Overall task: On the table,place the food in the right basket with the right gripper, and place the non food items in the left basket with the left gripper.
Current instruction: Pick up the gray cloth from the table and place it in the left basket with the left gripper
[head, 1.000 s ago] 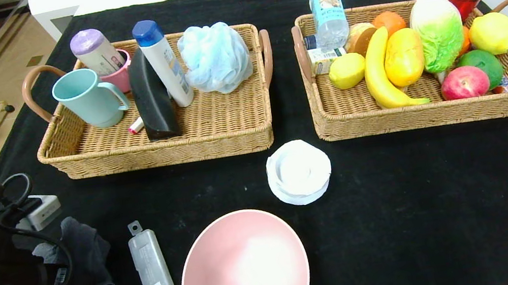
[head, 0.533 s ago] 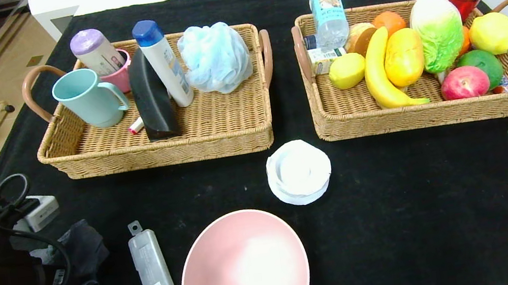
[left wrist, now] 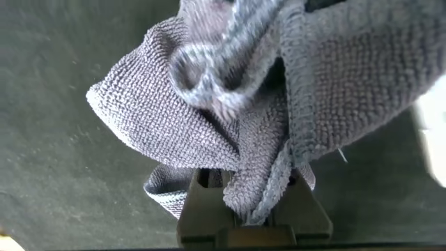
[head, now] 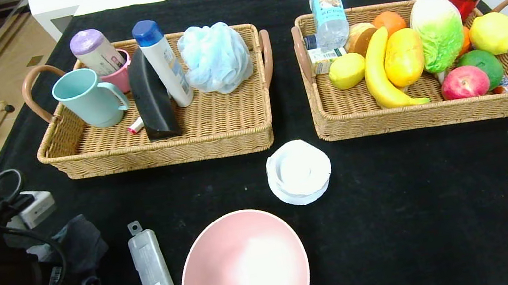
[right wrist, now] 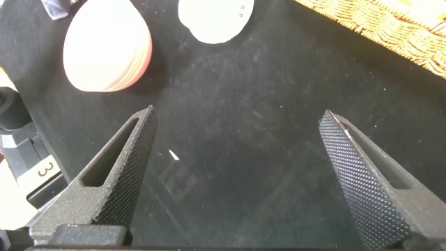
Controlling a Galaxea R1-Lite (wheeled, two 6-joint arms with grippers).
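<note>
Grey towel is pinched in my closed left tool at the surface's near-left corner, well short of the left basket; trailing folds hang loose while my right tool idles wide open, empty.

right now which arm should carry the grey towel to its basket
Left. The left tool is already shut on the grey towel, on the left basket side. The right tool hangs open over bare cloth.
</note>
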